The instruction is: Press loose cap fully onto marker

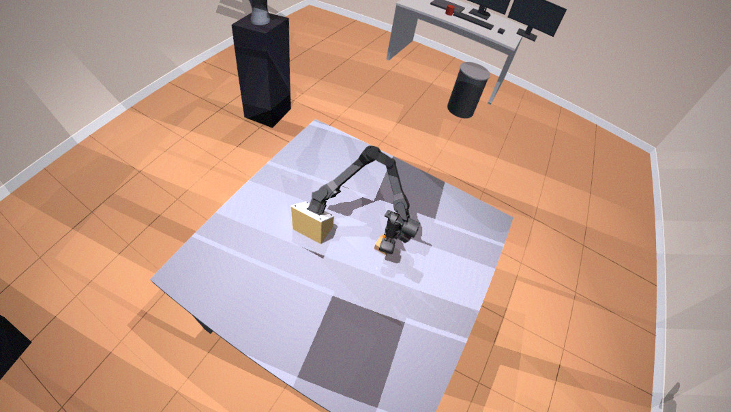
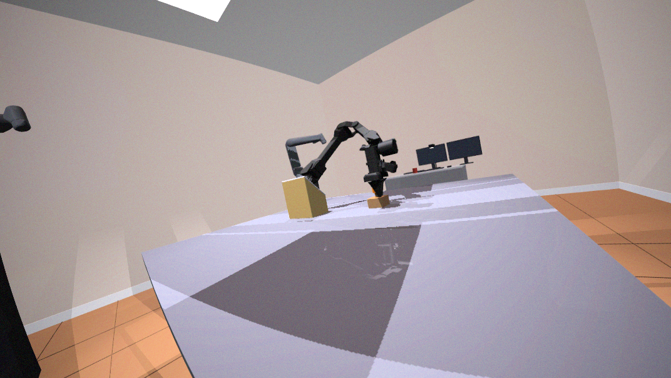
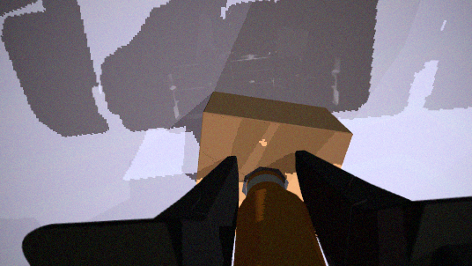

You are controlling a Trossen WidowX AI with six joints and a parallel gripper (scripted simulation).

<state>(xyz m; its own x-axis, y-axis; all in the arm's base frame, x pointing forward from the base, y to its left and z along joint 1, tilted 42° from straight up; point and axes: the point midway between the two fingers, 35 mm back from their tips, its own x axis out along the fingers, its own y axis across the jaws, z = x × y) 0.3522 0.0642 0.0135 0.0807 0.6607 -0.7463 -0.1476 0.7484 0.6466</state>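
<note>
The holder block (image 1: 378, 245) (image 2: 377, 202) (image 3: 220, 138) is a low orange-brown box on the table. My gripper (image 2: 379, 193) (image 3: 266, 162) points down just above it and is shut on the orange cap (image 3: 273, 225), which stands between the dark fingers in the wrist view. A grey ring (image 3: 265, 180) shows at the cap's lower end, against the block's top. The rest of the marker is hidden behind the cap, so how far the cap sits on it cannot be told. In the top view the gripper body hides the fingertips and part of the block.
The yellow base box (image 1: 311, 224) (image 2: 298, 198) with a white top carries the arm, to the left of the block in the top and exterior views. The pale table (image 1: 256, 301) (image 2: 281, 342) bears broad shadows. A desk, a bin and a black pedestal stand beyond it.
</note>
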